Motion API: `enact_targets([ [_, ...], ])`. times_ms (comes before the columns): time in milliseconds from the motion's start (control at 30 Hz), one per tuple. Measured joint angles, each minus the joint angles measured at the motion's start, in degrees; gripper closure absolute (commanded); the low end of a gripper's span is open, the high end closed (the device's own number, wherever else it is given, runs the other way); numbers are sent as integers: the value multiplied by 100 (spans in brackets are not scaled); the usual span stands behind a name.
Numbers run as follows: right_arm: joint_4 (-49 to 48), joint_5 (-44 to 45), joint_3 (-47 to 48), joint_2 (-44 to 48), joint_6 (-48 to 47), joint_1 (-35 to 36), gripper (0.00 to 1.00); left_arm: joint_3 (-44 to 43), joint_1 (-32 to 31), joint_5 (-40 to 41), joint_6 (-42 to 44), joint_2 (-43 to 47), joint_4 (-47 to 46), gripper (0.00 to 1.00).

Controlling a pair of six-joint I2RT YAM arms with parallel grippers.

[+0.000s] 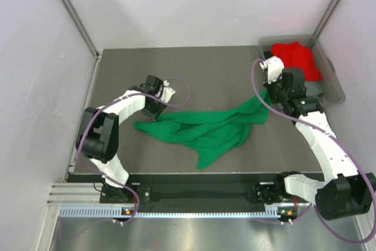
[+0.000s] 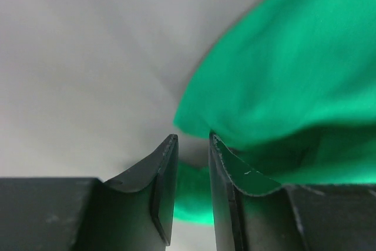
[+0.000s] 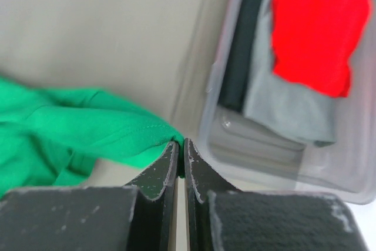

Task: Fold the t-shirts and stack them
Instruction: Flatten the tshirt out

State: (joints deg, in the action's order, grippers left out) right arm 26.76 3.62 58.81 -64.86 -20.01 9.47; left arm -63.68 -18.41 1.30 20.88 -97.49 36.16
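Observation:
The green t-shirt [image 1: 211, 127] lies crumpled and stretched across the middle of the table. My right gripper [image 1: 269, 97] is shut on its right edge; the right wrist view shows the jaws [image 3: 181, 142] pinching a fold of green cloth [image 3: 70, 121]. My left gripper [image 1: 154, 111] is over the shirt's left end. In the left wrist view its jaws [image 2: 192, 139] stand narrowly apart, with green cloth [image 2: 294, 74] behind and low between them. The red t-shirt [image 1: 296, 57] lies bunched in the clear plastic bin [image 1: 332, 80] and also shows in the right wrist view [image 3: 317, 27].
The bin stands at the table's far right corner, its wall [image 3: 217, 80] just beyond my right gripper. Under the red shirt it holds a grey cloth [image 3: 288, 110] and a dark cloth [image 3: 244, 45]. White walls enclose the table on the left, back and right.

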Motion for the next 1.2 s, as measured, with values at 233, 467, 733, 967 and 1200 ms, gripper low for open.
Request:
enact_targets([
  [233, 140, -293, -839, 518, -192, 4, 100, -929, 0, -636, -160, -743, 87, 63],
  [467, 203, -505, -1161, 728, -208, 9, 100, -1375, 0, -1108, -260, -1298, 280, 68],
  [733, 199, -588, -1161, 737, -236, 9, 100, -1423, 0, -1397, -275, -1416, 501, 100],
  [967, 192, -553, -966, 693, -306, 9, 100, -1537, 11, -1016, -208, -964, 592, 100],
  [1200, -129, -343, -214, 673, -472, 9, 100, -1895, 44, -280, 37, 916, 372, 100],
])
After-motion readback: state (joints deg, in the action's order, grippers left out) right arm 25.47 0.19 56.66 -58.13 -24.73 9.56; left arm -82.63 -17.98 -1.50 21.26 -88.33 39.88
